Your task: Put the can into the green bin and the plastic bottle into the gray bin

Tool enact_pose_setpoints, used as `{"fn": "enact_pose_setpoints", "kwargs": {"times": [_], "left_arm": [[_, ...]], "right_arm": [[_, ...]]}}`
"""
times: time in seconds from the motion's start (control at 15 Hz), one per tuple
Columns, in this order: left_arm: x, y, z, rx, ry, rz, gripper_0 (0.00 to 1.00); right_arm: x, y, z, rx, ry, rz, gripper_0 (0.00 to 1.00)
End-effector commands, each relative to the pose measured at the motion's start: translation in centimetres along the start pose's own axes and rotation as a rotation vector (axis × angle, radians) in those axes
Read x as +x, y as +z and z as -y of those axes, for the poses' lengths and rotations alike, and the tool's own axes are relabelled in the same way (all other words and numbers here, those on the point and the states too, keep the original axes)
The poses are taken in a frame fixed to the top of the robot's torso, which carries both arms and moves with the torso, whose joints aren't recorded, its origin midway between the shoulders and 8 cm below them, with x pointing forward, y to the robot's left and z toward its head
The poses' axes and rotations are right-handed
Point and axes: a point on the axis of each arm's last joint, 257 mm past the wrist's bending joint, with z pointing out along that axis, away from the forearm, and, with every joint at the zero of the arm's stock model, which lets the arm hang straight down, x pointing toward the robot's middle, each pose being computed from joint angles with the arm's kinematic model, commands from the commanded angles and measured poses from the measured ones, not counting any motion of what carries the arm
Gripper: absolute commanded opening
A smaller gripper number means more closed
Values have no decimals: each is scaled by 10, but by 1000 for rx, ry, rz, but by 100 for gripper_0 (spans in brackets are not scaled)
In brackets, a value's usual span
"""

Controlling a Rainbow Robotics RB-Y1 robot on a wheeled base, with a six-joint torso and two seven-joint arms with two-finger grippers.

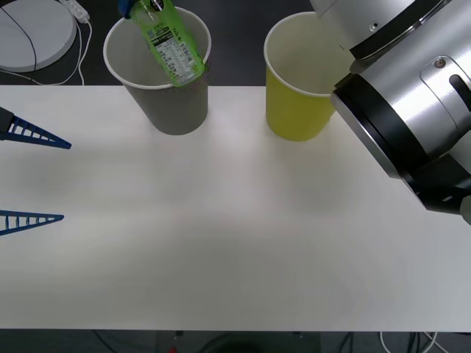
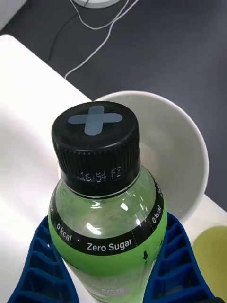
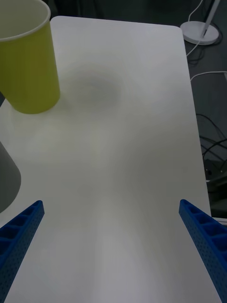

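The plastic bottle (image 1: 168,40), bright green with a black cap (image 2: 97,137), hangs tilted over the mouth of the gray bin (image 1: 165,88), its lower end inside the rim. My right gripper (image 1: 136,9) is shut on it, a blue finger (image 2: 35,265) on each side of the body. The gray bin's white inside (image 2: 179,156) lies just beyond the cap. To the right of the gray bin stands the green bin (image 1: 298,88), upright. My left gripper (image 1: 33,176) waits open at the table's left edge, holding nothing. The can is out of view.
A white round base (image 1: 29,33) with cables lies on the dark floor beyond the table's far left corner. My right arm's silver housing (image 1: 412,95) hangs over the table's right side. The white table (image 3: 123,142) stretches bare in front of the bins.
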Motion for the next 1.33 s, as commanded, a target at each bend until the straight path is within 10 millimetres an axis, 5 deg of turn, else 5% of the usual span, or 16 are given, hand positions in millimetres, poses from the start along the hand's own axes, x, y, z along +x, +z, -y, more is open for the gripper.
{"fn": "enact_pose_setpoints", "kwargs": {"times": [0.07,1.13,1.27,1.33], "left_arm": [[0,0,0,0,0,0,100],[0,0,0,0,0,0,100],[0,0,0,0,0,0,100],[0,0,0,0,0,0,100]], "right_arm": [[-10,4,-2,-8,6,38,0],[-27,18,1,8,28,85,2],[-28,17,1,10,26,87,81],[-28,17,2,11,27,87,92]]}}
